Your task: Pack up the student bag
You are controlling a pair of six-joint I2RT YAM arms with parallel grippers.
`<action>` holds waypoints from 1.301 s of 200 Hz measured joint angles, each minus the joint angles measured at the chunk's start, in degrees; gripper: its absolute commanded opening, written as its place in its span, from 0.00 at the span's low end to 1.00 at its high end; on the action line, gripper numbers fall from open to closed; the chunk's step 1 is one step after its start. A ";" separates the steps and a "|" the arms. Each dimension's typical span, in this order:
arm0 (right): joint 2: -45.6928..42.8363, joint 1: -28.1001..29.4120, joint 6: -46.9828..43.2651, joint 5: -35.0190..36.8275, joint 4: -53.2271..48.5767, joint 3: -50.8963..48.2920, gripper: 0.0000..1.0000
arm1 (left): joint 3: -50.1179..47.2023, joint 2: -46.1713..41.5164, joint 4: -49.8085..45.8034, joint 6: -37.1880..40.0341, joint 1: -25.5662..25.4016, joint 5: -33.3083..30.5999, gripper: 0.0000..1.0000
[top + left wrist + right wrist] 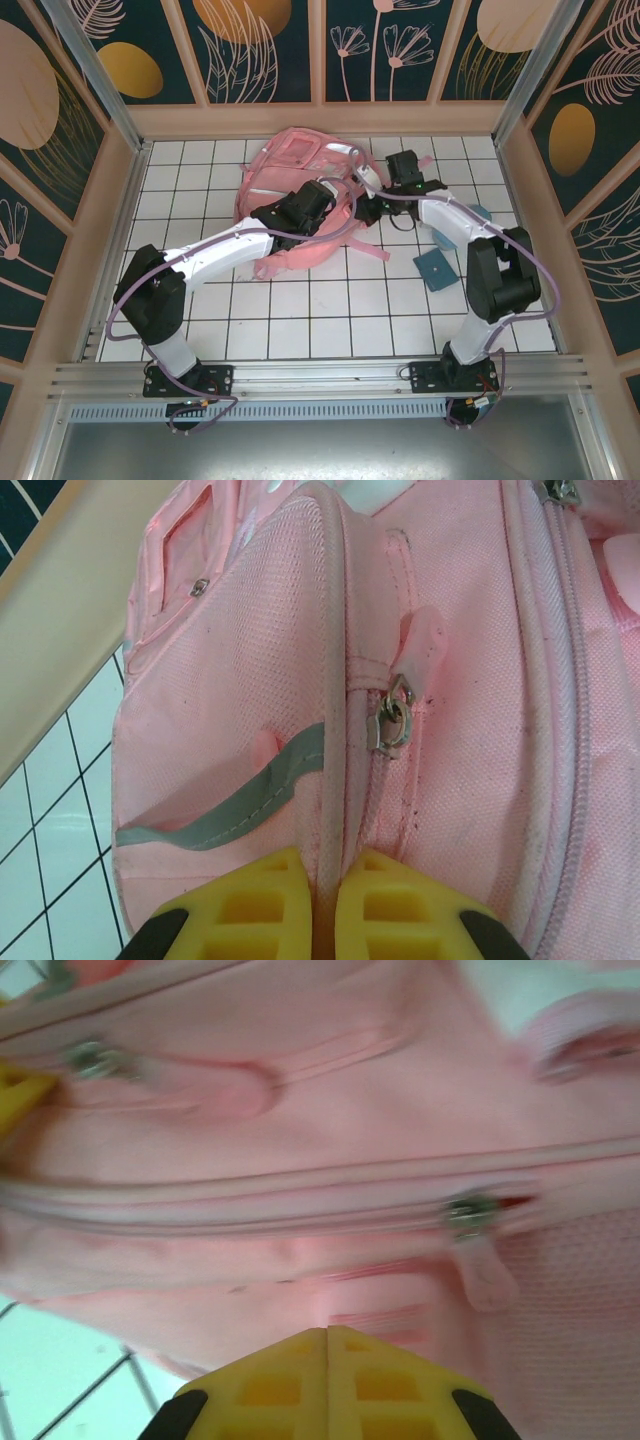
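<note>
Student bag (300, 185) lies slumped on the tiled table (300, 310). It looks soft, light and limp, so expect it to sag and slide; take it by piping, straps or a zip pull (392, 723). Left gripper (325, 905) pinches the bag's piped seam just below that pull. Right gripper (326, 1375), against the bag's side, has its fingers pressed together, seemingly on nothing. The bag's opening and contents are hidden, and the right wrist view is blurred

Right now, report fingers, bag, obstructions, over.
Left fingers shut on student bag seam. Right fingers shut, tips at the bag. Blue flat item right of bag, apart.
</note>
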 measured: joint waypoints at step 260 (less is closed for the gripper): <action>14.73 -4.50 -1.51 -7.23 -4.90 13.81 0.00 | -0.44 -0.26 0.44 -2.58 0.02 0.46 0.00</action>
